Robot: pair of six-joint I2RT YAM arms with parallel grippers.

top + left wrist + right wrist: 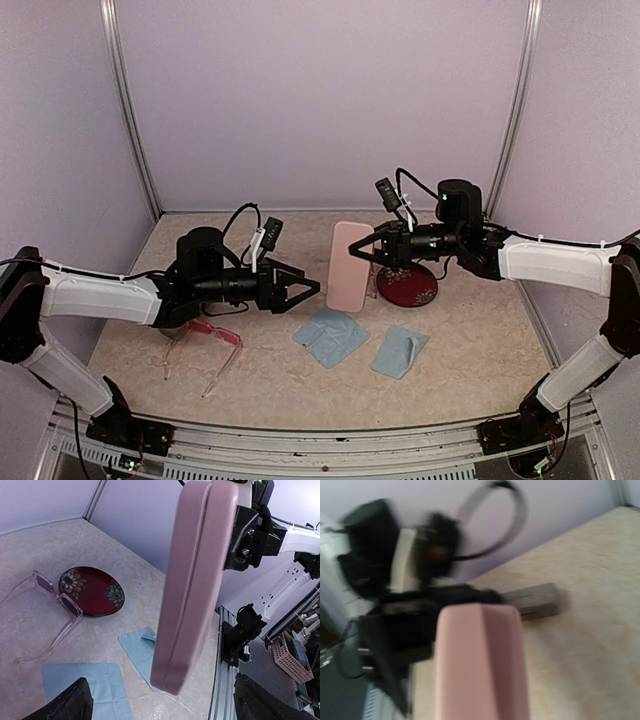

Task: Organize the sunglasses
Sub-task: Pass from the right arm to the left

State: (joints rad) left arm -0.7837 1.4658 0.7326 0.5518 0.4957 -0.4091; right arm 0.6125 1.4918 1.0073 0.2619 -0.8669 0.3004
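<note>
2 pairs, both with arms unfolded. The red-pink pair (215,333) lies on the counter (300,390) in the lower left of the top view, its front slanted and its 2 pale arms reaching toward the bottom edge. The clear-pinkish pair (56,602) sits at the left of the left wrist view, with dark-tinted lenses and long slim arms running out to the left.

Top view: closed pink case (350,265) is centre frame, with a dark red flowery plate (408,287) just right of it. Below them are a flat blue cloth (331,336) and a crumpled blue cloth (400,351).
</note>
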